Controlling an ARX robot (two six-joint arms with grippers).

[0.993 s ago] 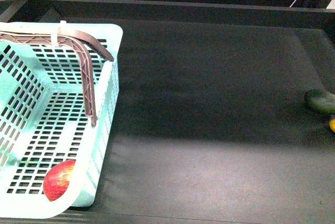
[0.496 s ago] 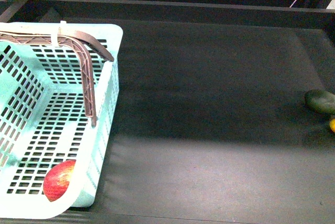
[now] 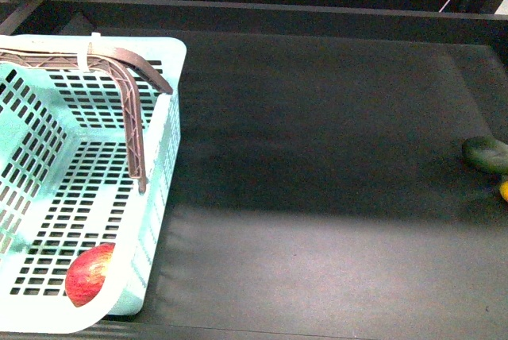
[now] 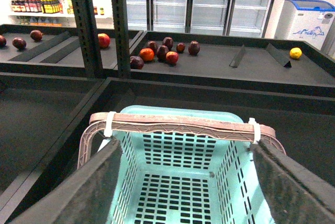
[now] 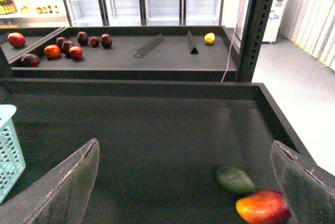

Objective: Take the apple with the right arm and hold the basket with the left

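A: Since neither arm shows in the front view, what does it give?

B: The mint-green basket (image 3: 87, 197) stands at the left of the dark mat (image 3: 317, 181), its brown lattice handle (image 3: 127, 94) folded down across it; the apple (image 3: 89, 274) lies inside, in the near right corner, against the near wall; a dark green fruit (image 3: 486, 153) sits at the far right edge of the view with a yellow bit (image 3: 503, 190) just beside it, well apart from the basket.

A: And the left wrist view?

B: The left gripper (image 4: 183, 182) is spread wide, one finger on each side of the basket (image 4: 180, 182), gripping nothing; the handle (image 4: 180, 124) runs between the fingers, though I cannot tell if it touches them; dark-red fruits (image 4: 165, 54) lie on a far shelf.

A: The right wrist view?

B: The right gripper (image 5: 188, 182) also gapes, holding nothing, over bare mat; the green fruit (image 5: 235, 179) lies beside a red-orange fruit (image 5: 263, 206); a corner of the basket (image 5: 9, 150) shows at the left.
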